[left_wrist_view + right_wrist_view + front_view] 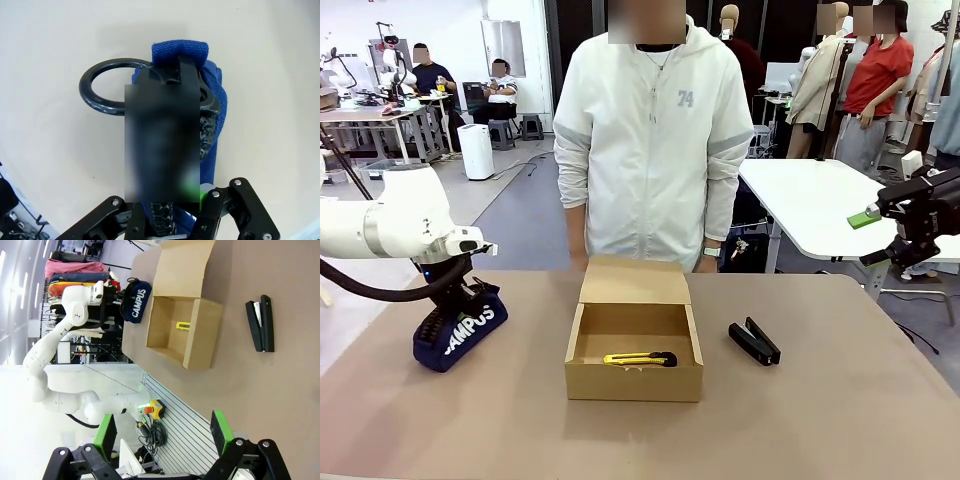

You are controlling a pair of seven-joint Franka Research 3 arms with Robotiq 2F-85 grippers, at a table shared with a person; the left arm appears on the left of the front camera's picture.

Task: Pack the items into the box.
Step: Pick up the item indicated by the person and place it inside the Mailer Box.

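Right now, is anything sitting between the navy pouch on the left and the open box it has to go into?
Nothing visible. The table between the pouch and the box is bare, and the lid is folded back. Only the yellow stick lies inside, near the front wall; the stapler sits on the box's other side.

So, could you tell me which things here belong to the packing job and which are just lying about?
Job: box, pouch, stapler, yellow stick (already in the box).
Lying about: white table behind, white bin on the floor.
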